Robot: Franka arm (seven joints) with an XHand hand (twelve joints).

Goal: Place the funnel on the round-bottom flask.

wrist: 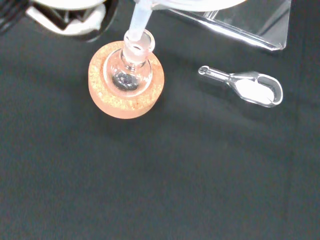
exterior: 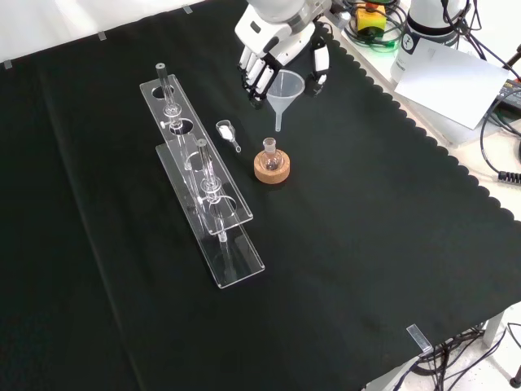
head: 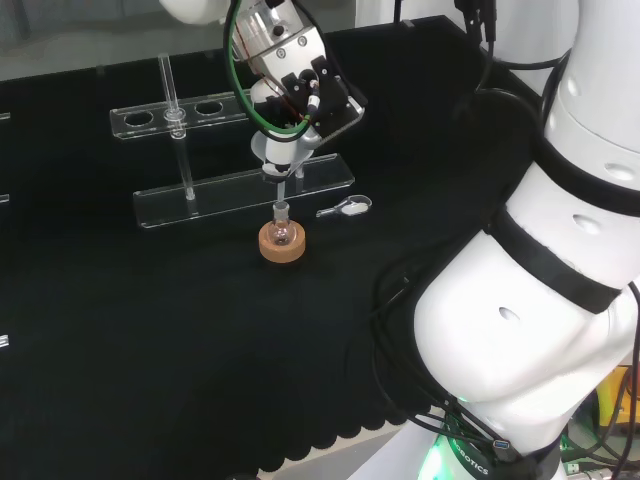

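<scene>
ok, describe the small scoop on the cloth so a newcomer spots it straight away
Front view: find the long clear rack lying on the black cloth, then the cork ring with the round-bottom flask beside it. The scoop lies flat between rack and ring. Unlike its neighbours, it is tiny, has a thin handle and holds white powder.

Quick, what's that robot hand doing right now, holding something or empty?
Hand: closed on the funnel, holding it just above the round-bottom flask.
</scene>
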